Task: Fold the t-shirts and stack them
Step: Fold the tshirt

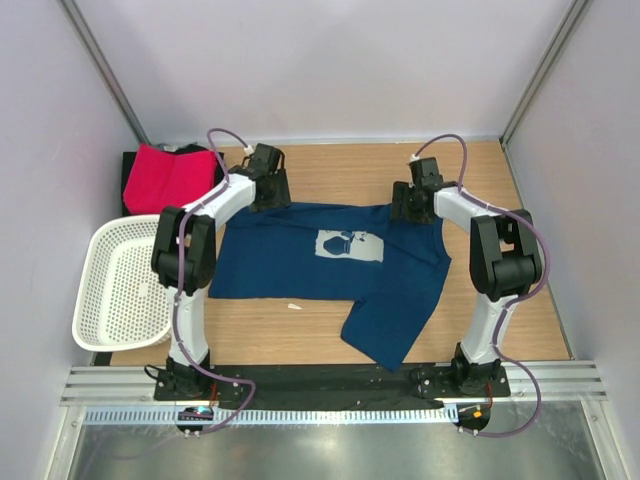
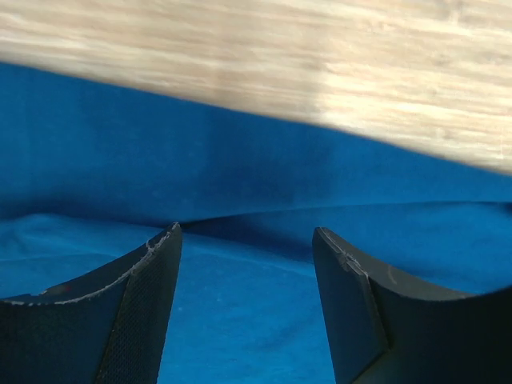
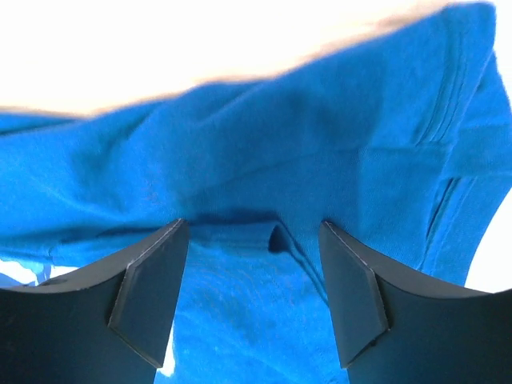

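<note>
A dark navy blue t-shirt (image 1: 300,265) with a white chest print (image 1: 350,245) lies spread flat on the wooden table, one sleeve trailing toward the near right. My left gripper (image 1: 268,196) stands at the shirt's far left edge. Its jaws are open, with blue cloth (image 2: 240,304) lying loose between the fingers (image 2: 152,288). My right gripper (image 1: 413,207) is at the far right edge, open too, over a fold and seam of the shirt (image 3: 264,160). A bright pink-red t-shirt (image 1: 165,178) lies folded at the back left on a black one (image 1: 132,160).
A white perforated basket (image 1: 110,290) sits at the table's left edge, near the left arm (image 1: 185,250). Grey walls and metal posts close in the back and sides. Bare wood (image 1: 340,175) shows beyond the shirt's far edge.
</note>
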You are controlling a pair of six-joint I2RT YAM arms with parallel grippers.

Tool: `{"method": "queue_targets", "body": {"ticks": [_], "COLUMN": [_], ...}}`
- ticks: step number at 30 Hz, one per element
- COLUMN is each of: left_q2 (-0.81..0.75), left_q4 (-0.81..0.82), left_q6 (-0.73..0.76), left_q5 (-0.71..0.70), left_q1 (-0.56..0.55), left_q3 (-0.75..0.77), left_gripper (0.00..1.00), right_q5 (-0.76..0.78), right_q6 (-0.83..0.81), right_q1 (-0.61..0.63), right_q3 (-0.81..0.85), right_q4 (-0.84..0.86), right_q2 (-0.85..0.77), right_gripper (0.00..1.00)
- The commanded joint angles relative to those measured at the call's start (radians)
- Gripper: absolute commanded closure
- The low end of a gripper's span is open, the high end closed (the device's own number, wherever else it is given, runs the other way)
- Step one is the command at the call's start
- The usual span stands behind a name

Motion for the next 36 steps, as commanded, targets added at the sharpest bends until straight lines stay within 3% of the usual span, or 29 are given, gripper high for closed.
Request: {"method": "queue_targets", "body": {"ticks": [1,3,7,17,21,22,24,36], "left_q2": [0.001,0.004,0.001,-0.025,-0.036,-0.039,-0.046,-0.051], "left_q4": [-0.011,-0.014,-0.019,-0.022,-0.026,-0.023,-0.025,-0.028], "left_q6": [-0.023,-0.023,-0.024,-0.024,-0.021,-0.018,-0.017,-0.020], "left_q5": [-0.015,-0.021,-0.033,-0.035,-0.036,-0.041,-0.042,-0.056], "left_q1": [-0.011,-0.013,-0.016,-0.016,-0.016,-0.014,-0.016,-0.016], "left_q3": [0.044,0.041,0.035,0.020,0.010,0.007,0.003,-0.011], "left_gripper": [0.33,0.33,0.33,0.32,0.32,0.32,0.32,0.32], "right_q5": [0.054,0.060,0.060,0.034,0.019,0.020,0.019,-0.078], "right_q6": [0.011,0.012,0.011,0.041,0.043,0.043,0.043,0.168], "right_q1": [0.008,0.009,0.009,0.012,0.015,0.020,0.025,0.147], "right_q3": [0.054,0.063,0.095,0.014,0.014,0.017,0.018,-0.109], "right_q4": [0.055,0.052,0.004,-0.031,-0.036,-0.039,-0.053,-0.166], "right_q2": [0.005,0.011,0.034,-0.025,-0.046,-0.055,-0.080,-0.313], "right_gripper": [0.29,0.31,0.47,0.55,0.77,0.89,0.95,0.94]}}
